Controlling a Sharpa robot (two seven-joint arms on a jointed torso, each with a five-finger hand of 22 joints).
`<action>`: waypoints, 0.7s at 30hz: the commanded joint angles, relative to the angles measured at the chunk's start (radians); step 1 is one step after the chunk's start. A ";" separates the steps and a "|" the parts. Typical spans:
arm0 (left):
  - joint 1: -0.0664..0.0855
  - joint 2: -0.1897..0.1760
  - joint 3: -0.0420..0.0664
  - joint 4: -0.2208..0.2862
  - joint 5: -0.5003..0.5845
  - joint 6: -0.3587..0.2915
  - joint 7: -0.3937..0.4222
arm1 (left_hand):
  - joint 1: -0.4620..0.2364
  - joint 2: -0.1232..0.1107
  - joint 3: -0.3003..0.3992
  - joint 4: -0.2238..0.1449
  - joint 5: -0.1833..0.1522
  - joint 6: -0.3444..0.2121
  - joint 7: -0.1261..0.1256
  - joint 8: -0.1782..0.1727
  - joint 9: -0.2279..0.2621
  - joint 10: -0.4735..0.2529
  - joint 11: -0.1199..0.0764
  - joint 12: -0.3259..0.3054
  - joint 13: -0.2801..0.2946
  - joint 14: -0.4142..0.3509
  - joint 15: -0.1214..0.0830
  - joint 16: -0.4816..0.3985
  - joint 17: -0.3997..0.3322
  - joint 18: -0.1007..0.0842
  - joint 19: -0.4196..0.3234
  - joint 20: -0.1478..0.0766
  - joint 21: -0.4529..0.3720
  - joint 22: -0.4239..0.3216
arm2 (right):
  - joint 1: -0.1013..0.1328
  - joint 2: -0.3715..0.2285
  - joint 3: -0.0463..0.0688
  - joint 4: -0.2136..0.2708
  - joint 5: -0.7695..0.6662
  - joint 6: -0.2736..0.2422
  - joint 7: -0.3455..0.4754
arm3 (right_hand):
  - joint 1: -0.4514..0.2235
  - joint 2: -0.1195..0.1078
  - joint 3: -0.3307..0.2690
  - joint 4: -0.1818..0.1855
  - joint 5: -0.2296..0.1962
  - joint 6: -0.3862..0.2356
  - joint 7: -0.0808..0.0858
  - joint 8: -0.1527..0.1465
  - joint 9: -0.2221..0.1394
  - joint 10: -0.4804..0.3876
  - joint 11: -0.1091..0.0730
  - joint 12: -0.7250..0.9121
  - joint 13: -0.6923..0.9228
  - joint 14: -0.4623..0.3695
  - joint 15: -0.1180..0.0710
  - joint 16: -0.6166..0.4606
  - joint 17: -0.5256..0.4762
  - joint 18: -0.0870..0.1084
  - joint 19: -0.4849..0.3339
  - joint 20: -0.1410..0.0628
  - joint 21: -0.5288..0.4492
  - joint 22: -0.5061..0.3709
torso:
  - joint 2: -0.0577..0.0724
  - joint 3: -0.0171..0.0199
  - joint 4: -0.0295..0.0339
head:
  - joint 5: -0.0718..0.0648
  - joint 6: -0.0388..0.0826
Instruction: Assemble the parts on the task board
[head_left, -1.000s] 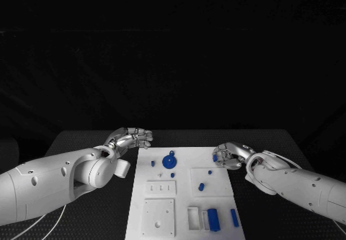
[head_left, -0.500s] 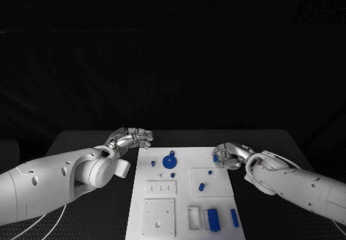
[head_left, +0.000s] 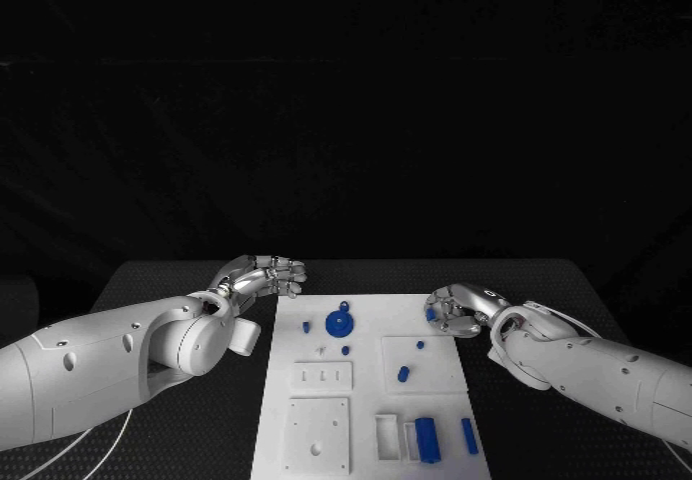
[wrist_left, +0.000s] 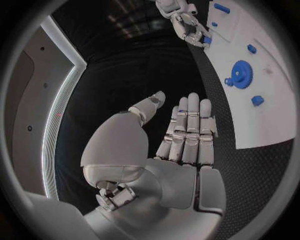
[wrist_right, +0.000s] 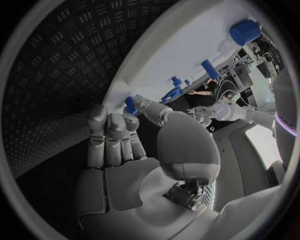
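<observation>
The white task board (head_left: 364, 400) lies in the middle of the black table. At its far right edge my right hand (head_left: 462, 308) pinches a small blue part (head_left: 431, 315) between thumb and fingertips; the right wrist view shows that part (wrist_right: 130, 105) against the thumb tip, at the board's (wrist_right: 187, 55) rim. My left hand (head_left: 264, 275) hovers off the board's far left corner, fingers straight and together, holding nothing (wrist_left: 187, 135). A blue gear (head_left: 339, 322) sits on the far part of the board, with small blue pegs (head_left: 306, 326) around it.
More blue pieces lie on the board: a short one (head_left: 404, 375) mid-right, a block (head_left: 427, 438) and a bar (head_left: 469, 435) near the front. White square plates (head_left: 317, 432) take up the front left. Bare black table flanks the board.
The right hand has edged very slightly toward the board with the small blue part. The left arm has stayed still.
</observation>
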 joint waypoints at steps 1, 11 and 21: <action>0.000 0.001 0.001 0.003 -0.001 0.015 0.005 | -0.011 -0.001 0.000 -0.005 -0.005 0.001 0.004 -0.006 0.002 -0.004 0.001 -0.004 -0.001 0.007 0.001 -0.006 0.001 0.019 -0.007 -0.002 0.003 0.019 | -0.001 0.001 0.000 0.000 -0.003 -0.016 -0.005 | -0.002 0.018 0.001 -0.009 -0.005 0.145 -0.015 0.010 0.005 -0.009 -0.023 0.006 -0.001 0.003 -0.009 0.004 0.002 0.062 0.000 -0.008 0.006 0.016 | 0.000 0.0001 -0.0001 | 0.001 0.000; 0.000 0.000 0.001 0.003 -0.002 0.017 0.004 | -0.011 0.000 0.001 -0.005 -0.005 0.001 0.004 -0.006 0.002 -0.004 0.001 -0.004 -0.001 0.008 0.001 -0.006 0.002 0.019 -0.007 -0.002 0.003 0.019 | -0.001 0.000 0.000 0.008 -0.015 -0.023 -0.013 | -0.007 0.026 0.001 -0.028 -0.005 0.165 -0.024 0.020 0.012 -0.001 -0.032 0.006 -0.002 0.007 -0.017 0.004 0.004 0.062 0.003 -0.008 0.009 0.016 | 0.000 0.0003 -0.0008 | 0.001 0.000; 0.000 0.002 0.001 0.003 -0.065 0.036 -0.042 | -0.019 0.004 -0.001 0.000 -0.006 0.019 -0.006 0.003 0.007 0.019 -0.009 0.007 0.005 0.014 0.000 -0.007 0.008 0.019 -0.005 -0.003 0.006 0.020 | 0.003 -0.024 0.002 0.089 -0.061 -0.045 -0.090 | -0.007 0.026 0.002 -0.037 -0.005 0.170 -0.026 0.022 0.013 0.003 -0.034 0.006 -0.002 0.010 -0.020 0.005 0.005 0.062 0.006 -0.009 0.010 0.015 | -0.001 -0.0001 -0.0020 | 0.001 0.005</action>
